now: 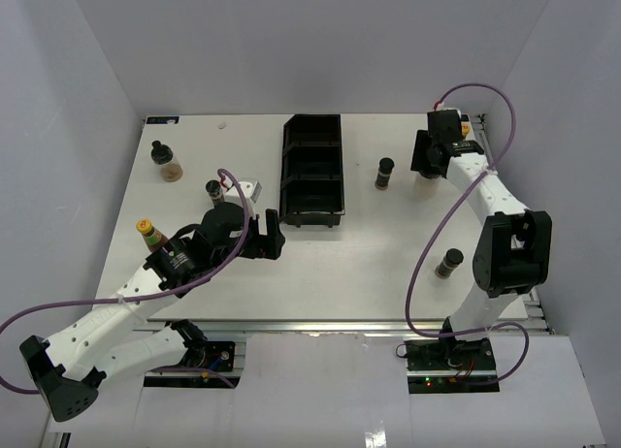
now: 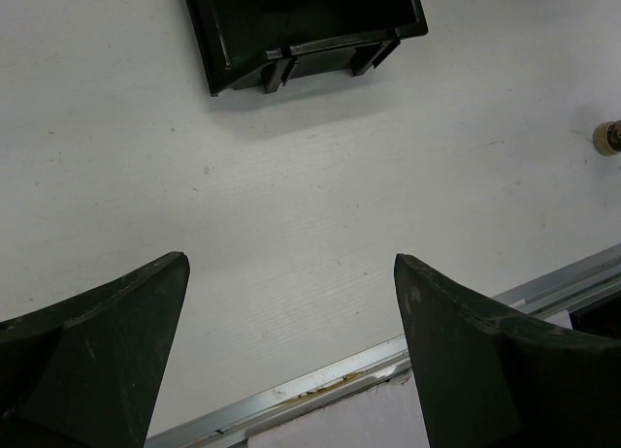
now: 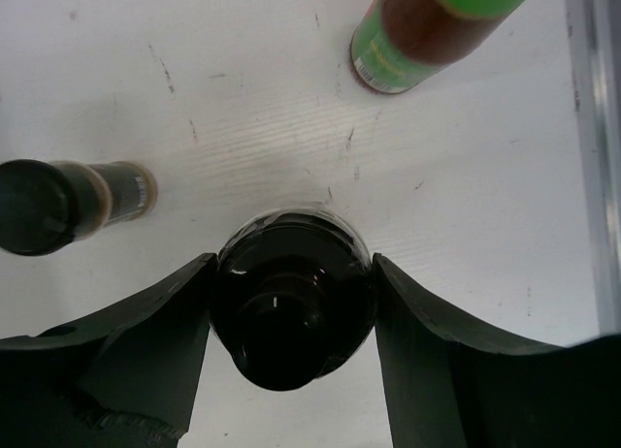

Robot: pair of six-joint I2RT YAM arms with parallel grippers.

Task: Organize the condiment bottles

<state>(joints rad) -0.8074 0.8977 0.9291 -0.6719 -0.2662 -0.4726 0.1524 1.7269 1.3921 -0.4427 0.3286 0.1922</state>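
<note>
The right gripper (image 3: 291,264) is clamped on a dark black-capped jar (image 3: 291,317), fingers against both its sides. The jar is held upright in the air near the far right corner of the table (image 1: 340,264), long axis vertical, cap up. A green-labelled sauce bottle (image 3: 417,31) stands near it. The left gripper (image 2: 291,259) hangs with its jaws wide apart by the near edge, facing the black tray (image 2: 310,48).

A black compartmented tray (image 1: 310,172) lies mid-worktop (image 1: 320,264). Four black-capped jars (image 1: 385,172) stand scattered around it; the left pincer (image 1: 275,233), fingers spread, hovers just off its near end.
</note>
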